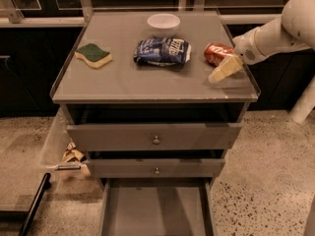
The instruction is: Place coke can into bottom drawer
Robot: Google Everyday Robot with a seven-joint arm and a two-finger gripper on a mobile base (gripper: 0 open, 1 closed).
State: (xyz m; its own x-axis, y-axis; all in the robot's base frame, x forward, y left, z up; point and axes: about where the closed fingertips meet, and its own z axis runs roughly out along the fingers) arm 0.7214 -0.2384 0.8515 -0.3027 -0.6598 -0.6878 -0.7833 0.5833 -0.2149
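Observation:
The coke can [215, 52] lies on its side on the right part of the cabinet top [138, 80], red with white lettering. My gripper [222, 66] reaches in from the right on a white arm and sits right at the can, on its front right side, touching or nearly touching it. The bottom drawer [156, 209] is pulled out at the foot of the cabinet, and its flat grey floor holds nothing.
A blue-and-white snack bag [163, 51] lies left of the can. A white bowl [163, 21] stands at the back and a green sponge [93, 55] at the left. Two upper drawers [155, 137] with small knobs stand slightly ajar. Crumpled wrappers [73, 155] lie in a clear bin to the left.

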